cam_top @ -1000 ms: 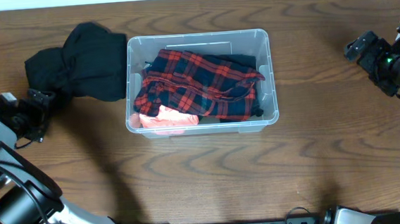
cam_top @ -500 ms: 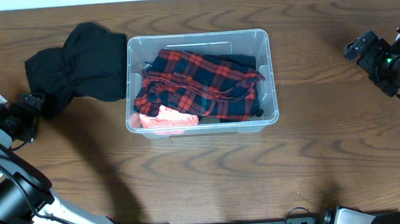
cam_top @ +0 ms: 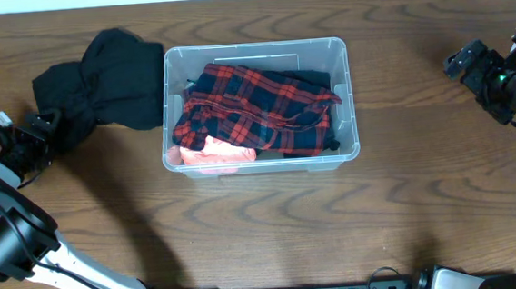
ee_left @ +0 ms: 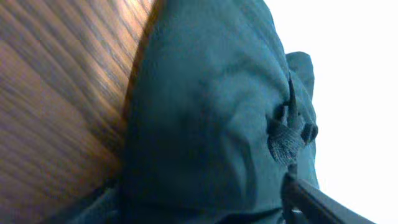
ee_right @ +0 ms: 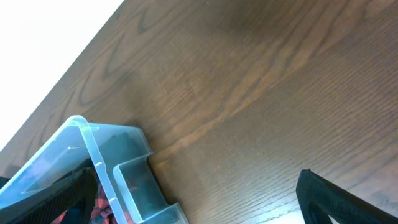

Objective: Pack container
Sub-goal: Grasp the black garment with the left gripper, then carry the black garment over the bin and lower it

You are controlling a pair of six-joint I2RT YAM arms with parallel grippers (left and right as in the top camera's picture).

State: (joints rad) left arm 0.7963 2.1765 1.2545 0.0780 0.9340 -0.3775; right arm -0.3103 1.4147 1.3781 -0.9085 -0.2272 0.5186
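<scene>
Clear rectangular plastic container (cam_top: 269,165) at ctr of brown wooden counter (cam_top: 264,235); red plaid cloth (cam_top: 255,104) inside; black crumpled garment (cam_top: 99,78) against its L side.

The container (cam_top: 261,166) is a clear plastic bin, rectangular with rounded corners and a thick rim. It stands upright and open-topped on the bench (cam_top: 265,244), a little toward 12 o'clock from the centre, its long sides running from 9 to 3 o'clock. A red-and-navy plaid garment (cam_top: 255,104) fills most of it, and a pink cloth (cam_top: 218,153) lies in its 7 o'clock corner. In the right wrist view the container (ee_right: 124,165) shows one rounded corner and a moulded side rib.
</scene>
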